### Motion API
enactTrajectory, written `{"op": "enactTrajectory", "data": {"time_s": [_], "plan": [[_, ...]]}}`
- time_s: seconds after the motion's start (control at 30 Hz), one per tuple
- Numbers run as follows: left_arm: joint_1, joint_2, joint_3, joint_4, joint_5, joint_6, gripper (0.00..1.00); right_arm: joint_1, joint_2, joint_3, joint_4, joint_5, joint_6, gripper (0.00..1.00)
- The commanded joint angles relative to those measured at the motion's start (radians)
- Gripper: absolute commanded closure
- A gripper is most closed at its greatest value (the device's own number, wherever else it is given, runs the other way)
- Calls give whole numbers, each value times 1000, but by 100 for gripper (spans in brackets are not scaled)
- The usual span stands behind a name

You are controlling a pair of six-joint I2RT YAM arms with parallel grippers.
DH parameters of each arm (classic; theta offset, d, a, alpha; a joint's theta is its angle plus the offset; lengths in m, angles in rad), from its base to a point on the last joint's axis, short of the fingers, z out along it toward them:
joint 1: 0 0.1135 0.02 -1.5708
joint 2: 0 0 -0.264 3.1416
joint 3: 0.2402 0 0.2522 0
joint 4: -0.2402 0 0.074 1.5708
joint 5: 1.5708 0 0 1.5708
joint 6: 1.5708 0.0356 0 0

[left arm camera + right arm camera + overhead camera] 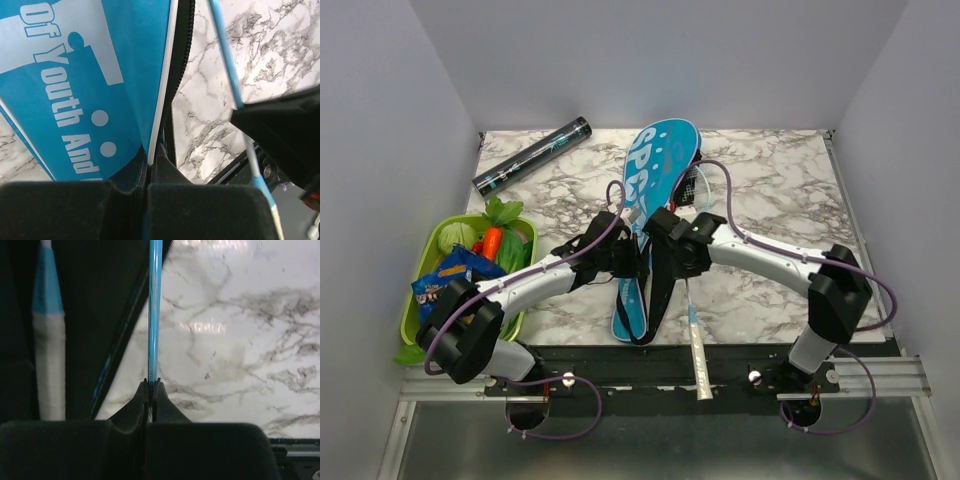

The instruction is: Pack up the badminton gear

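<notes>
Pincers both clamped: left gripper on cover edge, right gripper on racket shaft
Your wrist views cut off the racket's head

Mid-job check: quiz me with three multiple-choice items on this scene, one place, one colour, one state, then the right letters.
1. Where does the dark tube lie? A far-left corner of the table; B near-right corner; C off the near edge.
2. The basket is: A red; B green; C white.
3. The right fingers are: A open; B shut on nothing; C shut on a thin blue racket shaft.
Answers: 1 A, it lies on the marble far left; 2 B, green rim; 3 C, the shaft sits between closed tips.
</notes>
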State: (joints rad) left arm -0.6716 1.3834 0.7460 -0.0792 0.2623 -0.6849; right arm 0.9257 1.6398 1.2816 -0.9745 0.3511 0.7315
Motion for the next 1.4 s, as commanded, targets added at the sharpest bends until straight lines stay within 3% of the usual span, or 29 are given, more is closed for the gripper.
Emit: {"op": "enactTrajectory", "data": {"time_s": [0.0,0.33,0.73,0.8,0.83,0.93,1.03,1.17,1.37], "plan": [[-5,-20,20,29,28,1,100,-31,118,148,78,46,-95,99],[-9,-4,-5,75,89,-22,100,-209,287,289,344,11,-245,99],[-23,11,1,114,120,-28,100,-246,436,444,422,-18,-244,99],[-23,6,1,113,114,-25,100,-246,425,427,422,-40,-241,94],[-23,3,3,107,112,-24,100,-246,396,397,428,-47,-235,80],[-23,2,3,99,101,-18,100,-246,327,323,448,-66,-230,60],[-23,8,1,101,101,-18,100,-246,223,228,439,-60,-222,47],[-23,9,0,98,89,-12,100,-246,102,148,370,-72,-216,44],[-23,0,0,85,72,1,100,-246,-141,-92,352,-289,-208,44]]}}
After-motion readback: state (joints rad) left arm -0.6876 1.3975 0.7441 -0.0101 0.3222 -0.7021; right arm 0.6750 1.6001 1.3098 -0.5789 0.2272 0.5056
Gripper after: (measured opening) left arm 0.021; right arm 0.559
